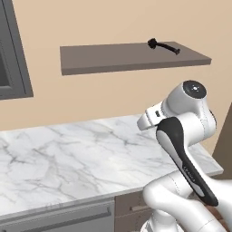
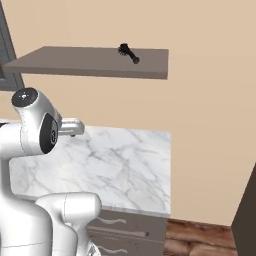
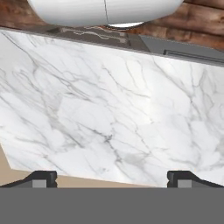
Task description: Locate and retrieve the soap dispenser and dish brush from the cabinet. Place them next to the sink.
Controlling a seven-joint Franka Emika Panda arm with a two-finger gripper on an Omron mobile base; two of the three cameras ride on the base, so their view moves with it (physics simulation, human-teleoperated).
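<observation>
Brush (image 1: 163, 46) lies flat on the shelf (image 1: 113, 58), toward its right end, black handle angled, round head to the left in the left base view. In the right base view it (image 2: 128, 53) sits near the shelf's (image 2: 85, 62) far right portion, close to the wall. Shelf is a thin dark brown slab fixed to the tan wall, well above the marble counter (image 1: 77, 158). Gripper (image 3: 112, 177) points down at the counter; fingertips (image 3: 41, 178) set wide apart at the bottom of the hand view, nothing between them. Bare veined marble (image 3: 109, 109) below it. Arm (image 1: 186, 136) folded over the counter's right end; drawer fronts (image 2: 125, 232) below the counter edge.
</observation>
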